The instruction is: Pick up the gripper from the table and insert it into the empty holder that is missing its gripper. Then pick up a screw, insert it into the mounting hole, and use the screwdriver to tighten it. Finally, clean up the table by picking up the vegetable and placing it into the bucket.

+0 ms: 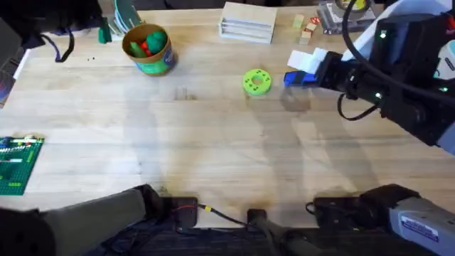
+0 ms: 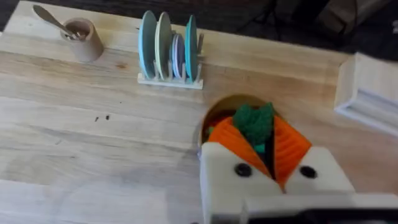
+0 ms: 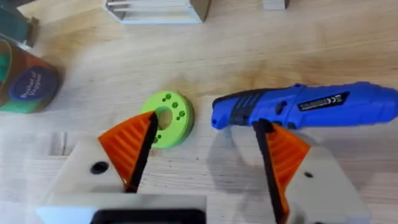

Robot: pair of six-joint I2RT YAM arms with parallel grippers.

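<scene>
In the left wrist view my left gripper (image 2: 264,134) is shut on the dark-green leafy vegetable (image 2: 254,121), just over the yellow rim of the bucket (image 2: 219,107). On the table (image 1: 213,156) the bucket (image 1: 148,57) stands at the back left with green and red toy foods inside. My right gripper (image 3: 205,121) is open at the back right. The blue screwdriver (image 3: 305,104) lies on the table beyond the tip of one finger, and the other finger is clear of the lime-green disc (image 3: 168,118) with holes. The screwdriver (image 1: 300,78) lies right of the disc (image 1: 257,81). The loose gripper, holder and screw are out of view.
A dish rack (image 2: 169,53) and a cup with a spoon (image 2: 81,37) stand behind the bucket. A wooden slotted block (image 1: 247,21) and small blocks (image 1: 306,28) sit at the back. A green brick board (image 1: 18,163) lies at the left edge.
</scene>
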